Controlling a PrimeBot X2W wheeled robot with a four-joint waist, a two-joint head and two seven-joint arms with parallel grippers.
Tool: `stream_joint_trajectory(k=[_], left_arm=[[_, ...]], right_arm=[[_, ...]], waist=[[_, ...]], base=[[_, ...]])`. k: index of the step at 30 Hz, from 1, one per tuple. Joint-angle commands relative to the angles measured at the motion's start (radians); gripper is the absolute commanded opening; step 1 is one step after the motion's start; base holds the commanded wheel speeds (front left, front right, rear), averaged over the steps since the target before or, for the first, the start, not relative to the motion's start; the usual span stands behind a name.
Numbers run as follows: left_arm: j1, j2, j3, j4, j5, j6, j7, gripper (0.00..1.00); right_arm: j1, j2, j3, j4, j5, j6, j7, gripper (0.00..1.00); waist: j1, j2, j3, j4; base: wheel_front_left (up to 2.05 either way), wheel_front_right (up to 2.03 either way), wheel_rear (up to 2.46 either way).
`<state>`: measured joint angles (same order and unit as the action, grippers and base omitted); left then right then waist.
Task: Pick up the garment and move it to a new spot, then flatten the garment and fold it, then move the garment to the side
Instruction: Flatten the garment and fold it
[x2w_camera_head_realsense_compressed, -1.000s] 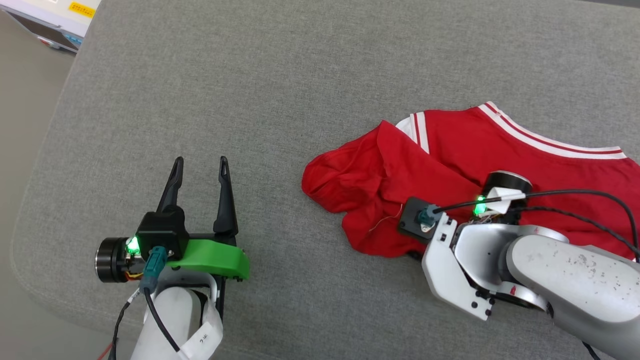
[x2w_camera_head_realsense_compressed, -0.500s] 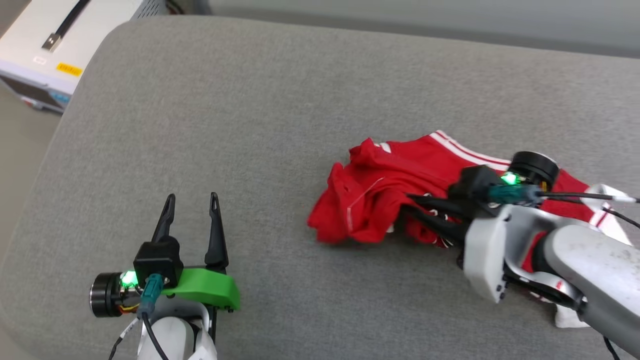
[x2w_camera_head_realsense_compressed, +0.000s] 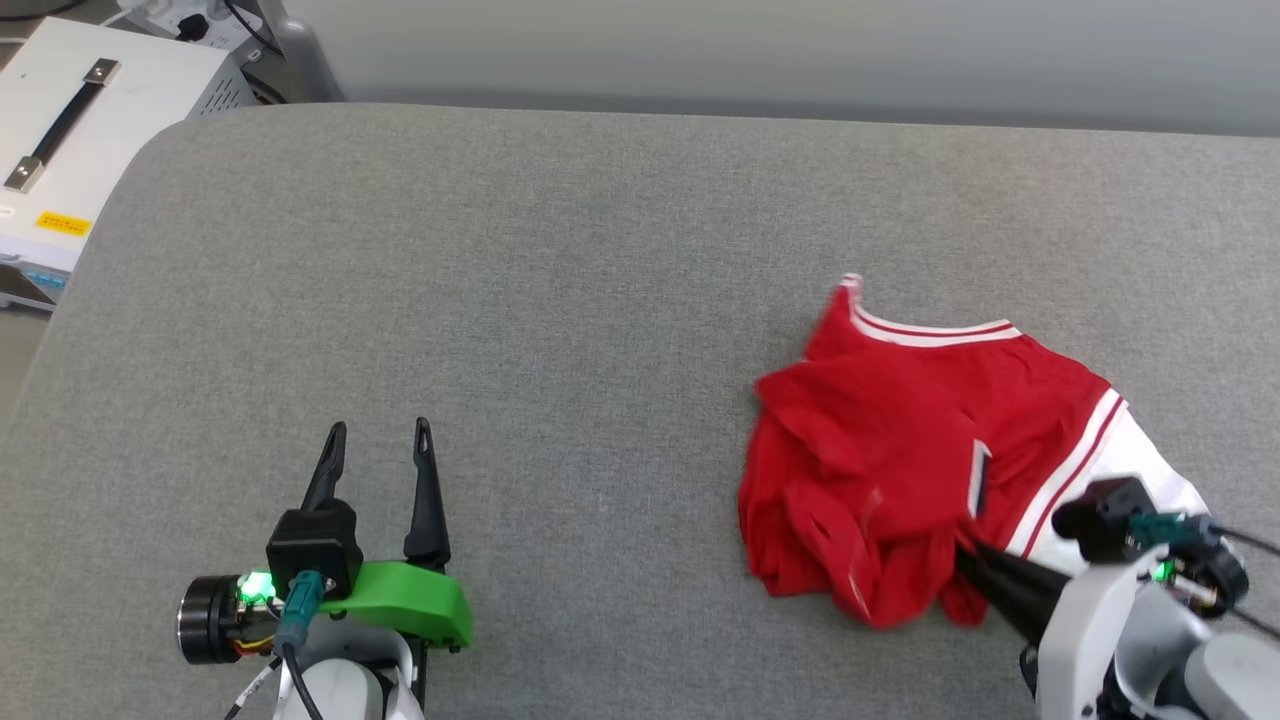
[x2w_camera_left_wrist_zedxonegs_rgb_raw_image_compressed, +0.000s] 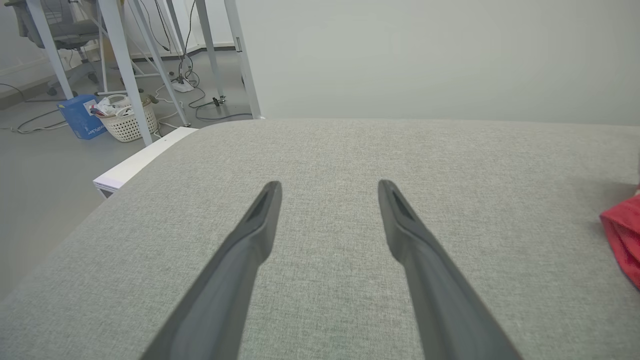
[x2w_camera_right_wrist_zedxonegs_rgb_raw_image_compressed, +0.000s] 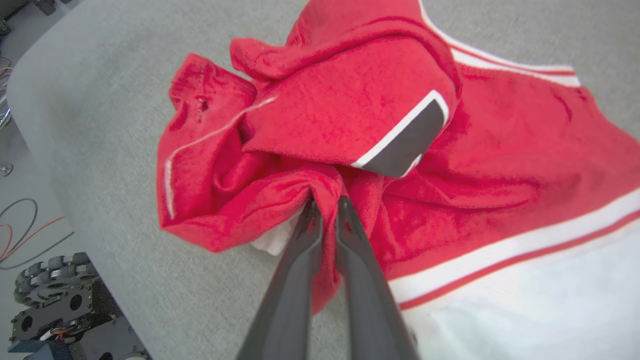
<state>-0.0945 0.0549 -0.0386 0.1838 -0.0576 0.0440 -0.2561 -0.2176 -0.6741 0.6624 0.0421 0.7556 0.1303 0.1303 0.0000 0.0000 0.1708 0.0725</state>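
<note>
Fabric of the garment (x2w_camera_head_realsense_compressed: 900, 430) is now caught between the right gripper's (x2w_camera_right_wrist_zedxonegs_rgb_raw_image_compressed: 327, 204) fingers. A second ago they stood apart, pressed down onto it; now they are drawn almost together on a red fold at its near side. The garment, earlier spread wider, is gathered into a heap, with one white sleeve beside the gripper. It lies on the right part of the surface (x2w_camera_head_realsense_compressed: 560, 300), nearer the near edge than the far one. The head camera has tilted up too, so the shift of the whole picture is not the garment travelling. I judge the grasp made and its release next; flattening and folding are not yet begun. The left gripper (x2w_camera_head_realsense_compressed: 378, 430) hovers over the near left corner, fingers wide apart, holding nothing, well apart from the garment.

The surface is a grey woven pad with rounded corners. Off its far left corner stands a white box (x2w_camera_head_realsense_compressed: 90, 130) with a black handle. Beyond are a pale wall (x2w_camera_left_wrist_zedxonegs_rgb_raw_image_compressed: 425, 50), white table legs (x2w_camera_left_wrist_zedxonegs_rgb_raw_image_compressed: 125, 60), a basket (x2w_camera_left_wrist_zedxonegs_rgb_raw_image_compressed: 125, 117) and floor cables.
</note>
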Motion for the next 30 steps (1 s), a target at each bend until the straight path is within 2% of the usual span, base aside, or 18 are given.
stream_joint_trajectory(k=[1,6,7,8,9,12,21,23,24,28,30], left_arm=[[0.011,-0.003,0.004,0.003,0.006,-0.007,-0.006,1.00],[0.003,-0.003,0.005,0.009,0.008,-0.012,-0.006,1.00],[0.002,-0.003,0.007,0.010,0.008,-0.012,-0.006,1.00],[0.002,-0.002,0.009,0.012,0.009,-0.013,-0.006,1.00],[0.002,-0.001,0.011,0.013,0.010,-0.014,-0.006,1.00],[0.009,0.004,0.020,0.008,0.015,-0.016,-0.006,1.00],[0.005,0.018,0.026,-0.016,0.018,-0.036,-0.006,1.00],[-0.016,0.032,0.023,-0.021,0.020,-0.052,-0.006,1.00],[-0.085,0.059,0.007,-0.021,0.018,-0.097,-0.006,1.00],[-0.217,0.100,-0.050,0.020,-0.015,-0.156,0.004,1.00],[-0.297,0.124,-0.101,0.040,-0.049,-0.169,0.038,1.00]], right_arm=[[0.031,0.018,-0.011,0.028,-0.005,0.000,0.003,0.00],[0.075,0.067,-0.034,0.134,-0.067,0.000,-0.023,0.00],[0.079,0.082,-0.048,0.139,-0.068,0.000,-0.037,0.29],[0.082,0.096,-0.066,0.140,-0.077,0.000,-0.056,0.93],[0.086,0.103,-0.078,0.138,-0.091,0.000,-0.068,1.00],[0.133,0.137,-0.179,0.064,-0.166,0.000,-0.133,1.00],[0.253,0.212,-0.382,-0.178,-0.253,0.000,-0.151,1.00],[0.264,0.246,-0.428,-0.216,-0.278,0.000,-0.167,1.00],[0.269,0.301,-0.485,-0.234,-0.329,0.000,-0.202,1.00],[0.263,0.360,-0.517,-0.223,-0.397,0.000,-0.235,1.00],[0.259,0.382,-0.524,-0.210,-0.423,0.000,-0.244,1.00]], waist=[[0.0000,0.0000,0.004,-0.001],[0.0000,0.0000,0.008,-0.005],[0.0000,0.0000,0.005,-0.007],[0.0000,0.0000,0.001,-0.010],[0.0000,0.0000,-0.003,-0.012],[0.0000,0.0000,-0.027,-0.023],[0.0000,0.0000,-0.052,-0.041],[0.0000,0.0000,-0.051,-0.044],[0.0000,0.0000,-0.041,-0.047],[0.0000,0.0000,-0.021,-0.056],[0.0000,0.0000,-0.010,-0.063]], base=[[0.00,0.00,0.00],[0.00,0.00,0.00],[0.00,0.00,0.00],[0.00,0.00,0.00],[0.00,0.00,0.00],[0.00,0.00,0.00],[0.00,0.00,0.00],[0.00,0.00,0.00],[0.00,0.00,0.00],[0.00,0.00,0.00],[0.00,0.00,0.00]])
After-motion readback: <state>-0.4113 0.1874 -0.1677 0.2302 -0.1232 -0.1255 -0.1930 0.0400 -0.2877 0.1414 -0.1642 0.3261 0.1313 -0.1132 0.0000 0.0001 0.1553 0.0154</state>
